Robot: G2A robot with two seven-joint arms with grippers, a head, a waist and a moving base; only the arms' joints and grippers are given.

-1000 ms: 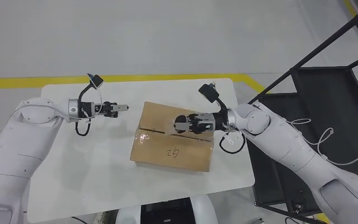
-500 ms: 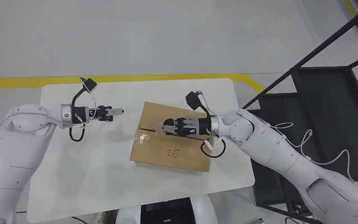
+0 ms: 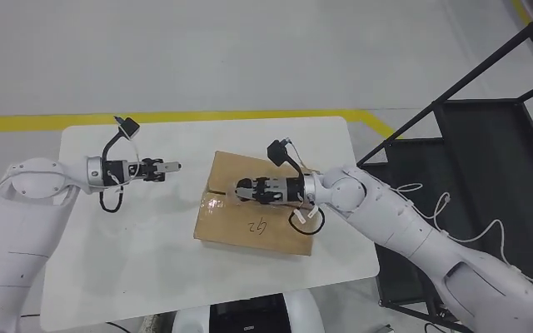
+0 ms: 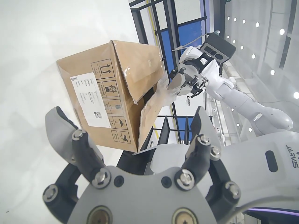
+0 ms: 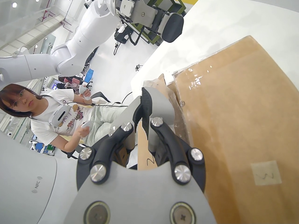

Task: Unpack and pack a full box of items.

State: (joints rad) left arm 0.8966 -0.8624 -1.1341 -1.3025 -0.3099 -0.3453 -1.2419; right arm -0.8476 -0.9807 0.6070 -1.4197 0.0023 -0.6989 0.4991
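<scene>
Your right gripper is clamped on the clear tape from the top seam of the box; your left gripper hangs over the table beside it, fingers apart.

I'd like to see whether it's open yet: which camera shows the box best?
The left wrist view: it shows the box from the side, with its labelled end and the top flaps parted at the seam. The top view shows its top face from above; the right wrist view shows a close stretch of the taped top.

Left end effector fingers spread wide, right end effector fingers pinched together.
</scene>
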